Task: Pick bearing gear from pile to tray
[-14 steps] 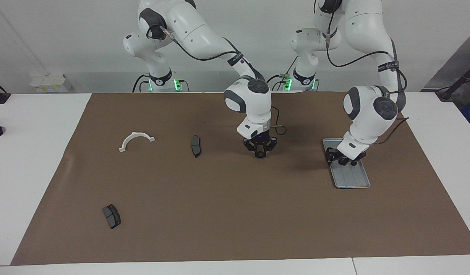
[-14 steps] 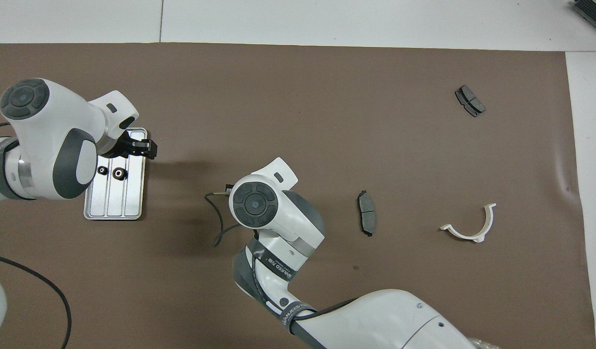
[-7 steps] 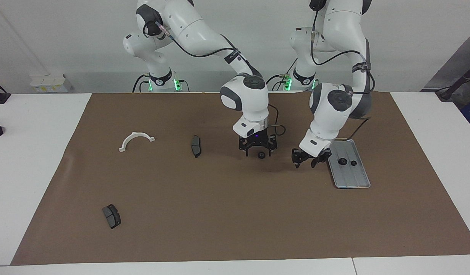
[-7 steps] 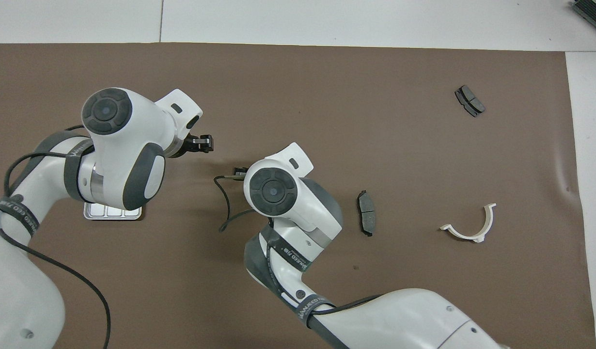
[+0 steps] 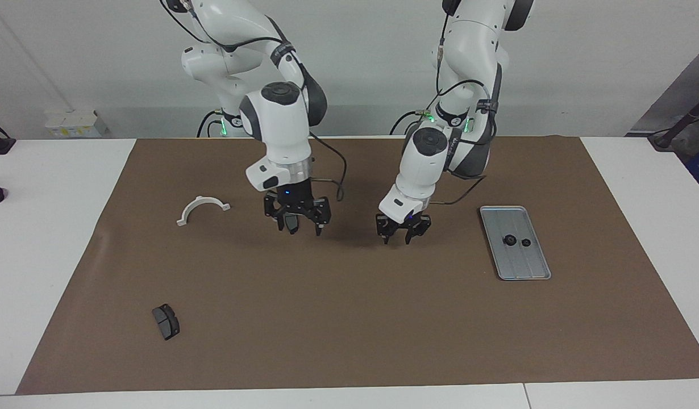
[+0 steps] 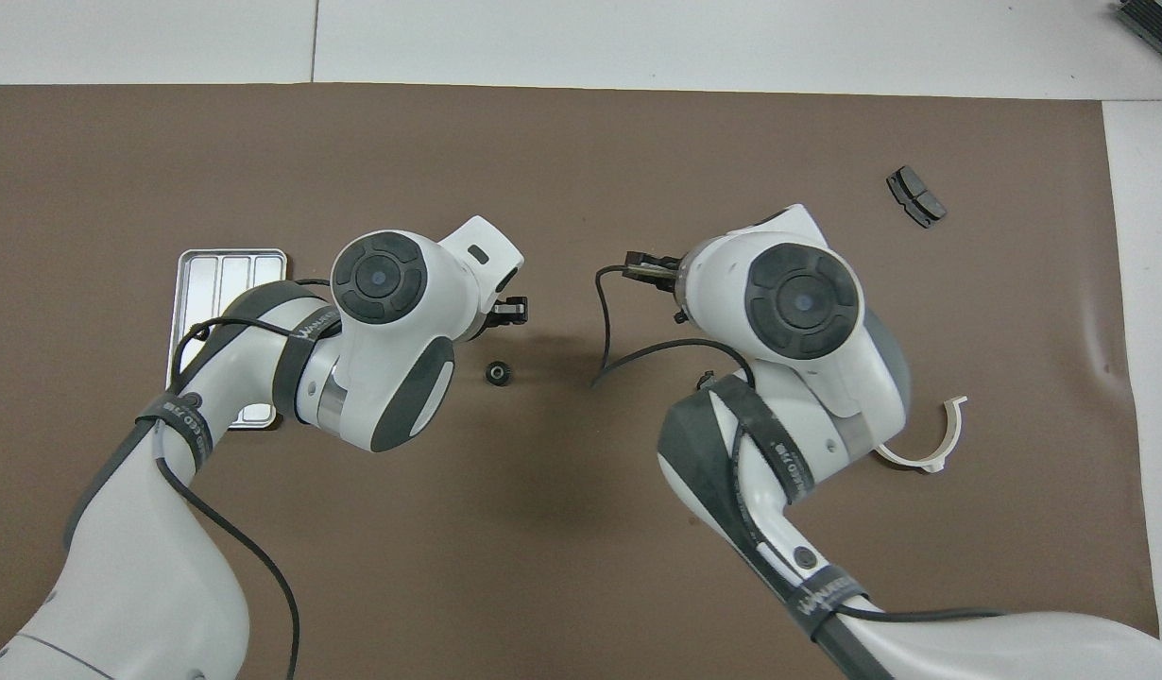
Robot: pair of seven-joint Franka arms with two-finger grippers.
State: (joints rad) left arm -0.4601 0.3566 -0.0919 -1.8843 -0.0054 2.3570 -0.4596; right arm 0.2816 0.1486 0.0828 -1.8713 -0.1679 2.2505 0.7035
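A small black bearing gear (image 6: 496,374) lies on the brown mat mid-table. My left gripper (image 5: 402,230) hangs open low over that spot, its body covering the gear in the facing view. In the overhead view the left gripper (image 6: 507,312) shows just past its wrist. The silver tray (image 5: 528,267) lies toward the left arm's end, holding two black gears (image 5: 508,240). My right gripper (image 5: 298,222) is open high above the mat, near a dark brake pad (image 5: 292,221). The overhead view hides it under the wrist.
A white half-ring (image 5: 202,208) lies on the mat toward the right arm's end. A second brake pad (image 5: 166,321) sits farther from the robots near the mat's corner. A cable (image 6: 638,354) loops from the right wrist.
My right gripper opened, left the gear on the mat and swung up toward the right arm's end. My left gripper left the tray and came to the gear.
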